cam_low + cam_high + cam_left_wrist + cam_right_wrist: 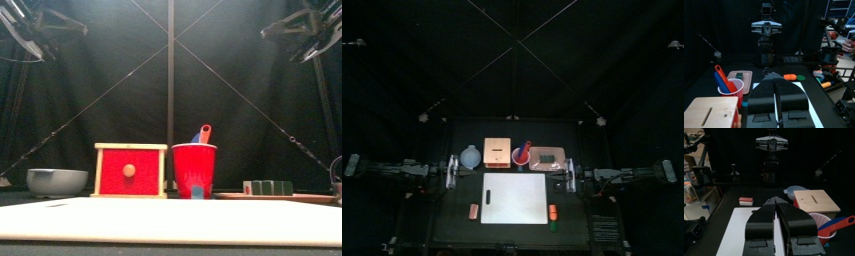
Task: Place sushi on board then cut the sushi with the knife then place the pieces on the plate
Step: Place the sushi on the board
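The sushi sat uncut on the tray at 1 o'clock from the board, and the cup, with the knives in it, stood at 12 between the tray and the box, with the bowl at 11. An orange toy and a green one lay at 4 to 5, and a small red toy at 8. The left gripper at 10 and the right gripper at 2 were closed on nothing.
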{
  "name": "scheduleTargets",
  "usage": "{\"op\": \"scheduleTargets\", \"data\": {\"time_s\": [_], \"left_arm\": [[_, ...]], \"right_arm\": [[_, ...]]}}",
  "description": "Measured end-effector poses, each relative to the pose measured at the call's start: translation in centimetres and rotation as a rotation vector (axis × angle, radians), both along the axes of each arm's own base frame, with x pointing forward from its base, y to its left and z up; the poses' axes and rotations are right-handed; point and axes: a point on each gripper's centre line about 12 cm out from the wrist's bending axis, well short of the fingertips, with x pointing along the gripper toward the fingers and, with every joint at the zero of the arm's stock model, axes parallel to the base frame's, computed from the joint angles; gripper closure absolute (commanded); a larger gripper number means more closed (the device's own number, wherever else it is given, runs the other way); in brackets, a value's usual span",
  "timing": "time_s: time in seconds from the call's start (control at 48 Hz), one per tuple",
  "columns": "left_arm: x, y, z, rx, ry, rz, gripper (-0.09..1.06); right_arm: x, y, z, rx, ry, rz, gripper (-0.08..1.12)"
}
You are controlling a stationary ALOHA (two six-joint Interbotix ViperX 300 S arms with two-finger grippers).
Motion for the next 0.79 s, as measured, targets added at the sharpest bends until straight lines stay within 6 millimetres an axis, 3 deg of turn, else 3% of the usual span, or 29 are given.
{"op": "scheduleTargets", "data": {"time_s": [0.188, 0.375, 0.604, 0.792], "left_arm": [[1.0, -0.2, -1.2, 0.035, 0.061, -0.01, 0.99], [1.5, -0.5, -2.0, 0.036, 0.098, -0.026, 0.98], [1.9, -0.5, -2.5, 0.035, 0.122, -0.028, 0.98], [2.1, -0.5, -2.9, 0.037, 0.138, -0.028, 0.98]], "right_arm": [[0.3, 0.0, -1.1, 0.036, 0.084, 0.0, 1.0], [1.3, -0.8, -3.4, 0.07, 0.31, -0.043, 1.0], [1.9, -4.2, -5.1, 0.095, 0.553, -0.192, 0.98], [1.7, -7.1, -6.4, 0.061, 0.698, -0.301, 0.89]]}}
